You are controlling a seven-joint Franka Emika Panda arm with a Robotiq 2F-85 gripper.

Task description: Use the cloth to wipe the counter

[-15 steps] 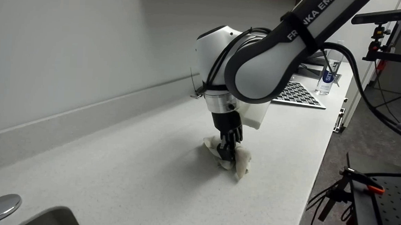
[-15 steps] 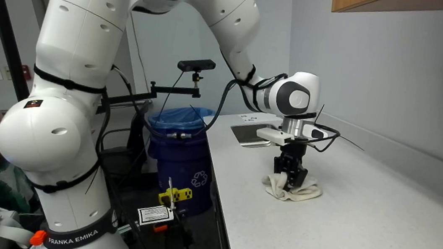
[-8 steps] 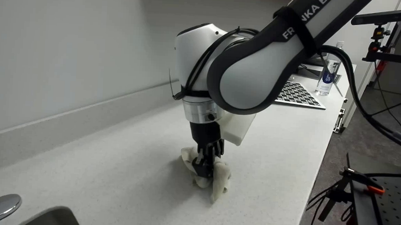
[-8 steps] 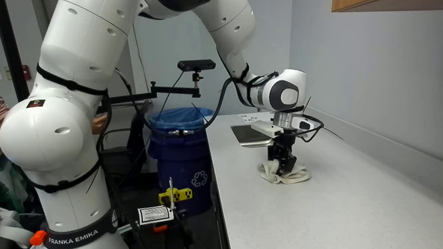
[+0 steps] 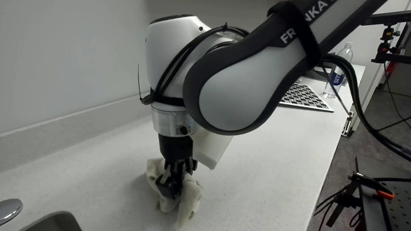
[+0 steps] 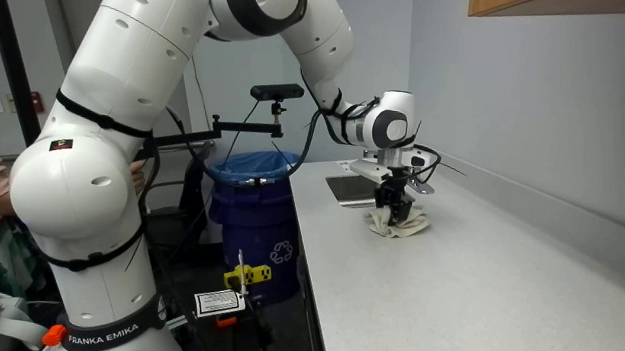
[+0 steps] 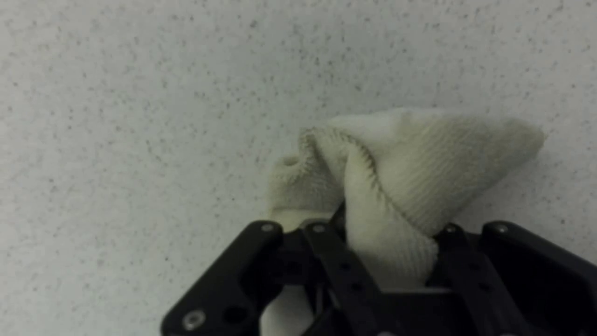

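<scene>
A crumpled cream cloth [image 5: 191, 199] lies bunched on the pale speckled counter [image 5: 258, 174]. The cloth also shows in an exterior view [image 6: 416, 223] and in the wrist view [image 7: 433, 163]. My gripper [image 5: 175, 191] points straight down and is shut on the cloth, with folds bulging out on both sides of the fingers. In the wrist view a fold of cloth stands between the fingers of the gripper [image 7: 387, 228], and the fingertips are hidden in it. The cloth touches the counter [image 6: 480, 315].
A sink [image 5: 57, 224] and a faucet [image 5: 0, 212] are at the near left in an exterior view; the sink also shows there [image 6: 349, 191]. A checkered board [image 5: 306, 97] and a bottle [image 5: 336, 78] stand farther along. A wall ledge [image 5: 68, 122] borders the counter. A blue bin [image 6: 257, 216] stands beside it.
My gripper has slid the cloth along the counter towards the sink, leftward and nearer the camera in an exterior view. The cloth has stayed in its grip.
</scene>
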